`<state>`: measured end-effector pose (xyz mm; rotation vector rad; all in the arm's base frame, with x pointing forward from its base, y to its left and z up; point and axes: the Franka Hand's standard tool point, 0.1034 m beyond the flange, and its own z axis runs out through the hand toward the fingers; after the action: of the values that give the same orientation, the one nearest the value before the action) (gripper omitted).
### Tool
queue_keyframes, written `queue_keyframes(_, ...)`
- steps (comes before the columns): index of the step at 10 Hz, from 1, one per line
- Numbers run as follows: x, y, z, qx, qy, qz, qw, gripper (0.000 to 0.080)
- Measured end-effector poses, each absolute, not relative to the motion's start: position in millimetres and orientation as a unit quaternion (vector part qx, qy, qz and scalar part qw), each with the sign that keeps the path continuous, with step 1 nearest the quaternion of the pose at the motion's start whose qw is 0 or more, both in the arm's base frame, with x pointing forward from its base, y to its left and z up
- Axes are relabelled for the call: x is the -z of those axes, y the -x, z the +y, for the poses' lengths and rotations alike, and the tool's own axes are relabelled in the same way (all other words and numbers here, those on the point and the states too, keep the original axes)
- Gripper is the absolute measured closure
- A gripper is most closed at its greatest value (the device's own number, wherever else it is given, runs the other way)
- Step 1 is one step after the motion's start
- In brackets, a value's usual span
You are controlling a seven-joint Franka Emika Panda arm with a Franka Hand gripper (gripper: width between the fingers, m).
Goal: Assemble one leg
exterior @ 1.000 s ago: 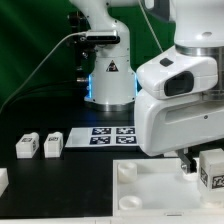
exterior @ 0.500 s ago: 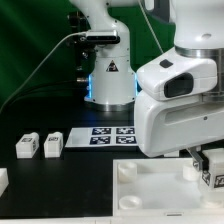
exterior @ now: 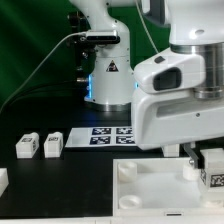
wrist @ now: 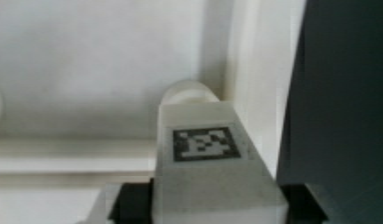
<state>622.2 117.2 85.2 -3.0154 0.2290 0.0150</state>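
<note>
My gripper (exterior: 209,166) is shut on a leg (exterior: 213,170), a small white block with a black-and-white tag. It holds the leg over the corner of the large white tray-like piece (exterior: 150,192) at the exterior view's right. In the wrist view the leg (wrist: 209,140) sits between the two dark fingers (wrist: 135,203), and its far end points at the tray's corner by the raised rim (wrist: 259,70). I cannot tell whether the leg touches the tray. Two more legs (exterior: 27,145) (exterior: 52,143) stand on the black table at the exterior view's left.
The marker board (exterior: 108,135) lies behind the tray, in front of the arm's base (exterior: 108,85). Another white block (exterior: 3,181) sits at the exterior view's left edge. My large white hand hides the marker board's right part.
The arm's wrist has shifted slightly toward the exterior view's left. The leg is now gripped over the same tray corner, barely lower.
</note>
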Motion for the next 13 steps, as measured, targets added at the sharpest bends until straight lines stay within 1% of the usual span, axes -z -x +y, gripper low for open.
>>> queue_keyframes(1, -84.9, -621.5, 116.6, 0.0, 0.984, 0.165, 0.061, 0.0498)
queue_keyframes(2, -84.4, -621.7, 114.6, -0.002, 0.965, 0.252, 0.07, 0.0498)
queue_keyframes(4, -84.3, -623.7, 116.1, -0.01, 0.91, 0.407, 0.081, 0.0498)
queue_keyframes(8, -84.4, -622.4, 124.4, -0.029, 0.846, 0.525, 0.091, 0.0501)
queue_keyframes(9, -84.6, -623.7, 129.5, -0.044, 0.785, 0.61, 0.103, 0.0501)
queue_keyframes(11, -85.2, -626.2, 131.9, -0.063, 0.706, 0.696, 0.111, 0.0501)
queue_keyframes(13, -84.3, -625.2, 132.5, -0.061, 0.723, 0.679, 0.112, 0.0501)
